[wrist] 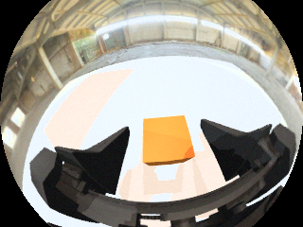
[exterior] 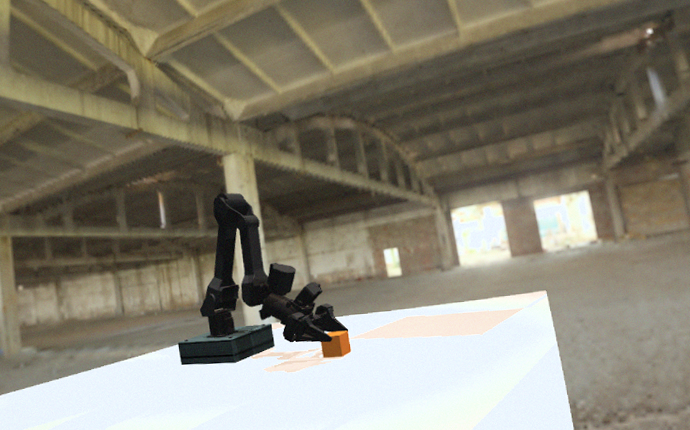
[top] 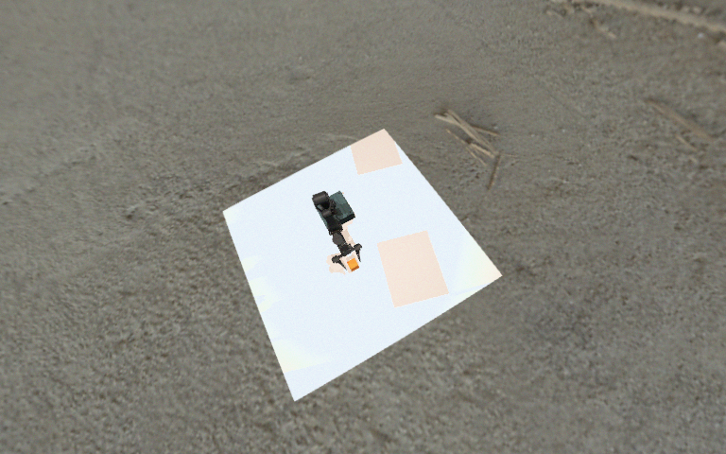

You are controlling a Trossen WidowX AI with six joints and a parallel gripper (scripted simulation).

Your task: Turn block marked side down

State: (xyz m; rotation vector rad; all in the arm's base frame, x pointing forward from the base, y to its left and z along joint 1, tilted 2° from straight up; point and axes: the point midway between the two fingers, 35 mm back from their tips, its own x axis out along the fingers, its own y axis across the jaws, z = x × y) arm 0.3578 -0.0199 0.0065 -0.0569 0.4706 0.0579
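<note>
Gripper (top: 351, 257) (exterior: 332, 334) (wrist: 166, 127) spread wide, nothing held; block (top: 353, 264) (exterior: 335, 344) (wrist: 168, 139) flat on table (top: 332, 331) (exterior: 291, 403) (wrist: 166, 90), between the fingertips in wrist view, gap showing either side

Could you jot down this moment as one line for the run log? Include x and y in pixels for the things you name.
hand (top: 350, 258) (exterior: 330, 328) (wrist: 166, 127): open, holding nothing | block (top: 353, 264) (exterior: 335, 344) (wrist: 168, 140): flat on table (top: 332, 331) (exterior: 369, 392) (wrist: 170, 90), between the fingers | marked side: cannot tell
</note>
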